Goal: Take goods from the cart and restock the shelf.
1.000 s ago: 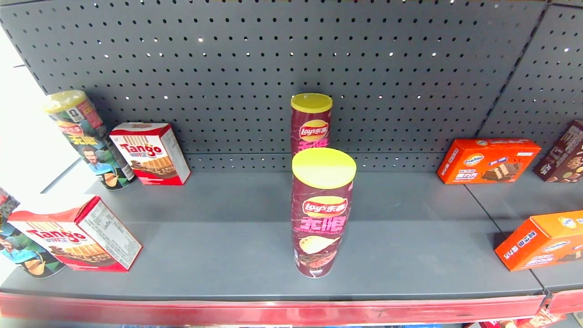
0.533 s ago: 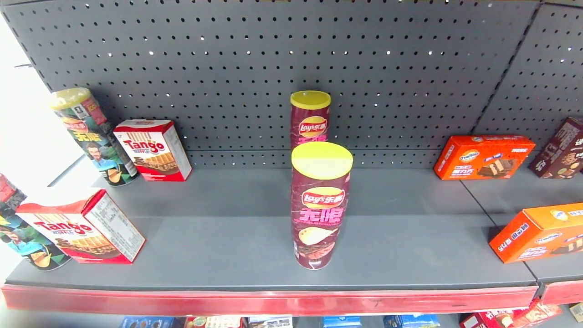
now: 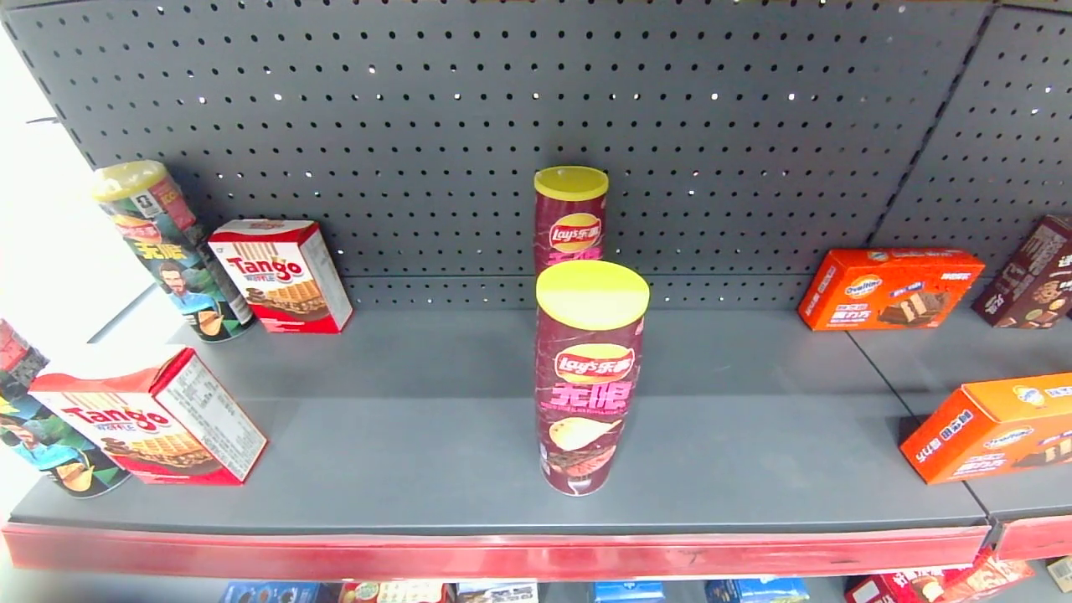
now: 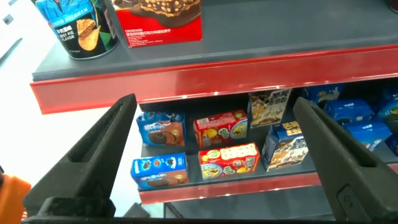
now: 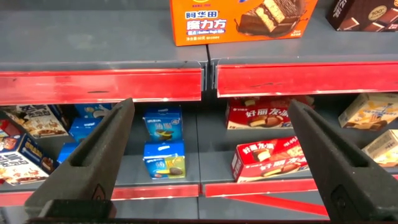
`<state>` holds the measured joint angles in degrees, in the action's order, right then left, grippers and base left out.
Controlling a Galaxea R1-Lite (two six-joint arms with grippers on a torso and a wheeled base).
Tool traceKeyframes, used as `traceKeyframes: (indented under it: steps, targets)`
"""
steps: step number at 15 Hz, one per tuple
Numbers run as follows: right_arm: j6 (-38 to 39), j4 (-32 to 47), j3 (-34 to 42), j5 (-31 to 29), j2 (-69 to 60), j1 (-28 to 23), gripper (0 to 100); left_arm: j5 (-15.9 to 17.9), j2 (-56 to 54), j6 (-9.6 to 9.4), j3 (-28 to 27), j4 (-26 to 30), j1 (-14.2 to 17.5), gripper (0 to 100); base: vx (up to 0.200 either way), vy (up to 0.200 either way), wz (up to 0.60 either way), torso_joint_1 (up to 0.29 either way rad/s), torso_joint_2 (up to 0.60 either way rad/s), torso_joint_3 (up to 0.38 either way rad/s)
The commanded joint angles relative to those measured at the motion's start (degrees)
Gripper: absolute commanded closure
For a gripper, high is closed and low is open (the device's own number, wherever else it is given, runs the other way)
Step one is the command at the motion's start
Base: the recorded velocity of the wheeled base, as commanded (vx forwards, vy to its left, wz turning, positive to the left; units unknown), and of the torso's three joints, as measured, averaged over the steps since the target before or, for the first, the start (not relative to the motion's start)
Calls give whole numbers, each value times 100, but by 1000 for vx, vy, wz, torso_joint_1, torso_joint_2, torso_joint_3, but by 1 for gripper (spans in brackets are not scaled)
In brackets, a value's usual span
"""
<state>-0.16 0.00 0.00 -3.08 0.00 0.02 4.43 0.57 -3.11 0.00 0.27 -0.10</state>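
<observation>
"Two crisp cans stand upright on the shelf (image 3: 419, 452) in your head view: the front can (image 3: 590, 377) mid-shelf, the back can (image 3: 571, 213) straight behind it against the pegboard. What do you fetch next?"

"More stock from the cart, I'd judge, since you carry nothing. When you bring it, set it down beside that row and keep it upright. The near wafer box (image 3: 146, 419) and far wafer box (image 3: 280, 272) crowd the left, and the front orange box (image 3: 992, 427) and rear orange box (image 3: 888, 285) the right, with bare shelf between."

"And your left wrist view?"

"Your left gripper (image 4: 214, 102) is spread wide with nothing between its fingers, in front of the red shelf rail (image 4: 186, 81). A teal can (image 4: 78, 25) stands close to that edge, and small cookie boxes (image 4: 160, 127) fill the lower shelf. Pull back level so that you don't clip the rail."

"Your right wrist view?"

"Your right gripper (image 5: 210, 104) is also spread and empty, facing the rail. An orange box sits just above it near the lip, so don't rise straight up under it. Red snack boxes (image 5: 264, 158) lie below."
</observation>
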Motion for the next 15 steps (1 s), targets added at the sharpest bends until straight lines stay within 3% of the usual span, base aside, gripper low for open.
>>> traceKeyframes:
  steps: [1,15]
  targets:
    - [-2,0,0,1,0,6,0,-3,13,3,0,0,1,0,0,0,0,0,0,0]
    - [-2,-9,0,1,0,6,0,-3,4,21,0,0,1,0,0,0,0,0,0,0]
